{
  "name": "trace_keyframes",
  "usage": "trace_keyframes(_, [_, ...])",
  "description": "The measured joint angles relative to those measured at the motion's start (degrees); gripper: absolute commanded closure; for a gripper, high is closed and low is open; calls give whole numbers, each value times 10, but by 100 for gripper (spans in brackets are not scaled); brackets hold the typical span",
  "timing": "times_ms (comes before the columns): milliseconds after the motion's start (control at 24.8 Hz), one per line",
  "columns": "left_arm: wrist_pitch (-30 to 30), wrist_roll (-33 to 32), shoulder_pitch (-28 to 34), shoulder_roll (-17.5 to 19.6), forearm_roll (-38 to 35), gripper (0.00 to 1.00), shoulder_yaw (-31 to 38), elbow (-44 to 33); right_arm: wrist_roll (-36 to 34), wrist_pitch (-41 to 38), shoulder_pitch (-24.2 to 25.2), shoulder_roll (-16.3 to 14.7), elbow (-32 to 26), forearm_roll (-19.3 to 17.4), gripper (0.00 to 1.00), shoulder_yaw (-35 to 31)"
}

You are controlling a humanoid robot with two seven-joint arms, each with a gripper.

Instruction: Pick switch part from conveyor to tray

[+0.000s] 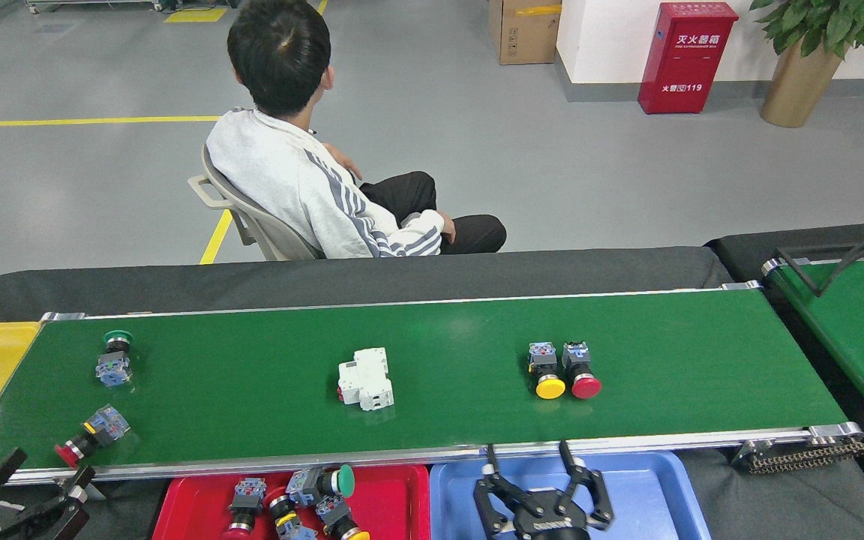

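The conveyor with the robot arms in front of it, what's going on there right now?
The robot is sorting push-button switch parts off the conveyor into the red tray, which already holds several. Its right tool hangs open and empty over the blue tray; the left tool sits open at the belt's near-left corner. On the belt are a green switch, a red switch, a white breaker and a yellow-and-red pair. A person sits behind, facing away.

A factory floor: a green conveyor [432, 375] crosses the middle, yellow floor lines [87, 121] run at ten o'clock, a red fire-extinguisher cabinet [685, 57] at one.
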Motion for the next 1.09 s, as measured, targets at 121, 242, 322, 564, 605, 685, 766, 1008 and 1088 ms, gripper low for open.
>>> trace_keyframes(121, [31,0,-42,8,-6,1,-42,47,-3,10,-1,0,0,0,2,0])
trace_keyframes(242, [58,1,-67,15,-9,26,-75,78,-3,13,-50,0,3,0,2,5])
trace_keyframes(322, [74,1,-73,15,-9,62,-81,89,24,15,-88,0,19,1,2,26])
trace_keyframes(564, [69,2,-73,15,-7,97,-83,90,86,15,-174,19,93,2,2,57])
trace_keyframes(605, [67,3,-73,14,-7,98,-83,89,91,15,-180,25,102,2,2,61])
trace_keyframes(685, [65,20,-61,10,-7,99,-83,79,95,14,-185,33,121,2,2,73])
trace_keyframes(766, [63,37,-33,9,-8,98,-84,42,101,13,-189,42,131,2,2,80])
trace_keyframes(1008, [-5,53,121,8,-2,74,-84,-186,104,12,-228,59,185,0,2,85])
trace_keyframes(1088, [-16,54,173,2,1,71,-86,-249,104,10,-252,66,220,-2,2,85])
